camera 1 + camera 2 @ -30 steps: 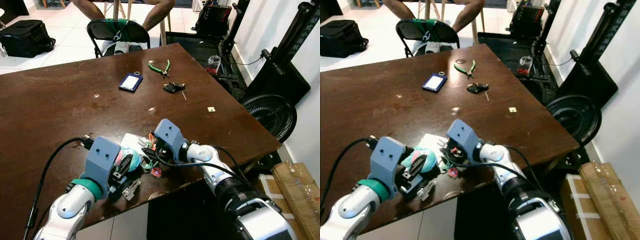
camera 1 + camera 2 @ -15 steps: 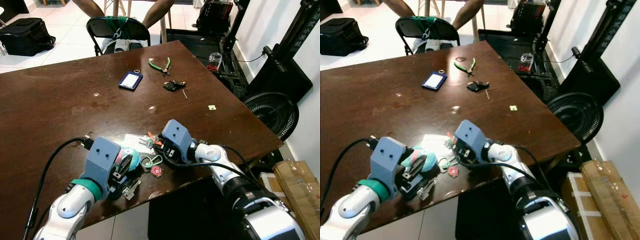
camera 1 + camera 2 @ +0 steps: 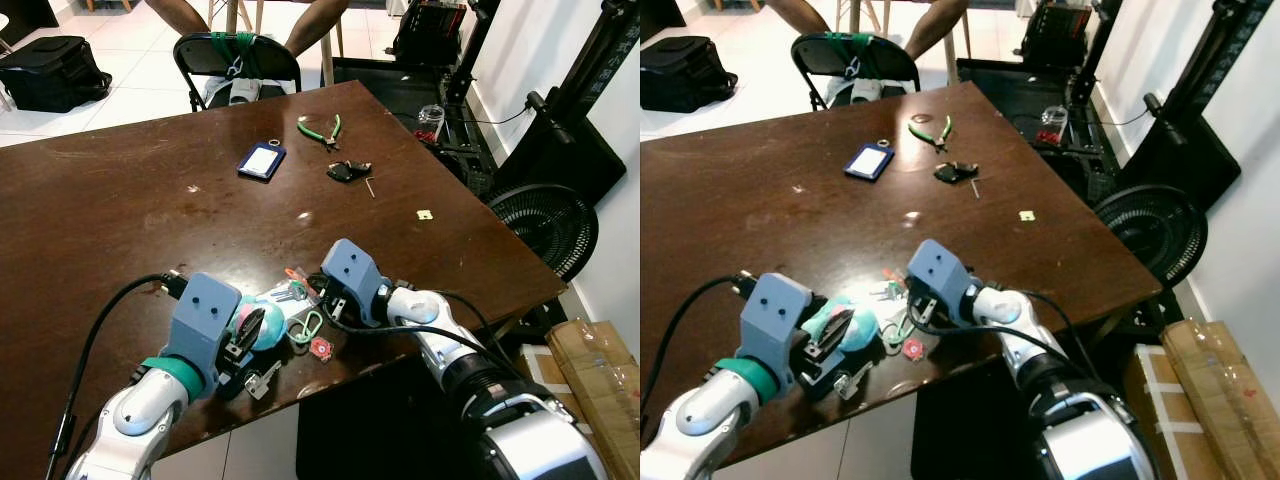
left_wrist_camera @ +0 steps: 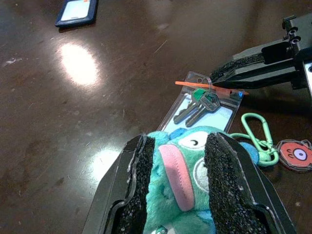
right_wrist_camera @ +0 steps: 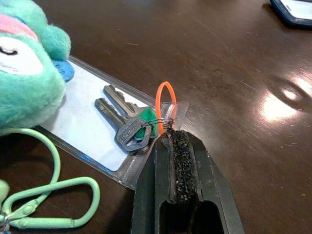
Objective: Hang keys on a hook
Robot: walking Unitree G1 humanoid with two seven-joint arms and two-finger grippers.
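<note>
Two keys (image 5: 127, 124) on a wire ring with an orange loop (image 5: 165, 100) lie on a clear plastic sleeve (image 5: 92, 126) near the table's front edge. My right gripper (image 5: 170, 137) is shut, its tips pinching the ring beside the orange loop; in the eye view it (image 3: 322, 298) is held a little above the table. My left gripper (image 4: 179, 145) is shut on a teal plush toy (image 4: 183, 165), just left of the keys (image 3: 288, 291). From the plush hang a green carabiner (image 3: 303, 327) and a red charm (image 3: 320, 348).
Further back on the brown table (image 3: 120, 210) lie a blue badge holder (image 3: 261, 161), green pliers (image 3: 320, 132) and a black fob (image 3: 346, 171). A folding chair (image 3: 236, 60) and a seated person's legs are behind. A fan (image 3: 540, 230) stands right. The table edge runs under my grippers.
My right gripper has shifted a little to the right, and the keys with their orange loop now lie spread on the sleeve. The left gripper stays still with the plush.
</note>
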